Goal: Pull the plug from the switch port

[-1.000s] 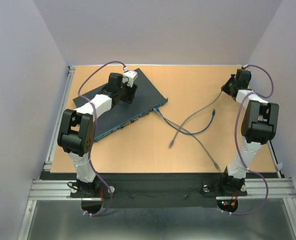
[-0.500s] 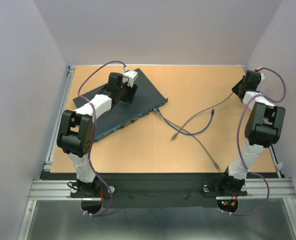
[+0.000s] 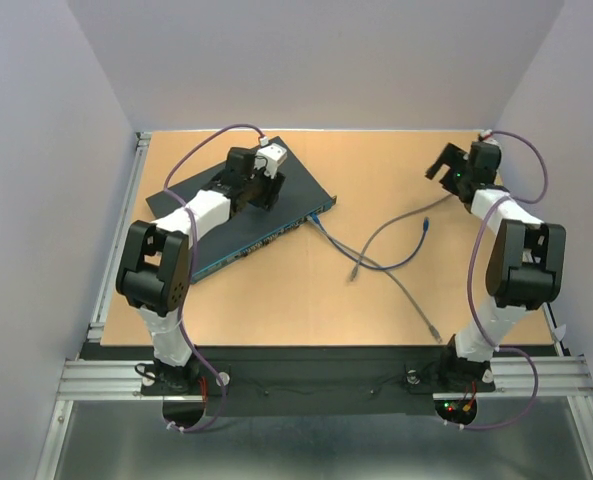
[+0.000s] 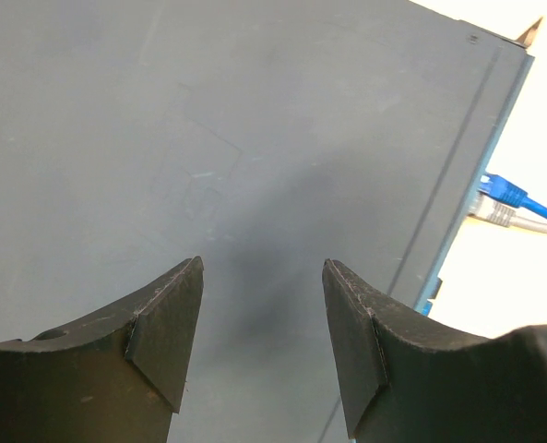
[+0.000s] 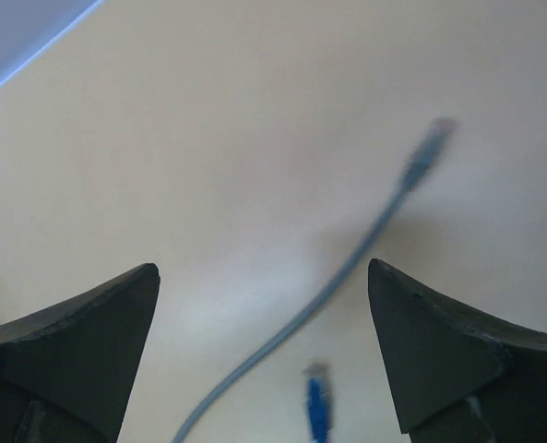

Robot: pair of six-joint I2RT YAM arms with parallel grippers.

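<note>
Fingers (image 4: 162, 323) of left gripper (image 4: 262, 272) were seen spread, empty, over the switch (image 4: 255, 138); right gripper (image 5: 262, 268) was spread wide, empty. Blue plug (image 4: 505, 189), seated in the switch's edge, was judged stiff and latched; it should be pinched at its body.

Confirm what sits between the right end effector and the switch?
Top view: loose grey cables and a blue cable on bare table.

Soft, even overhead light keeps the top view sharp, while the left wrist view's surface (image 4: 499, 281) glares white beside the dim switch (image 4: 255, 138) and the right wrist view smears its grey cable (image 5: 345, 269).
</note>
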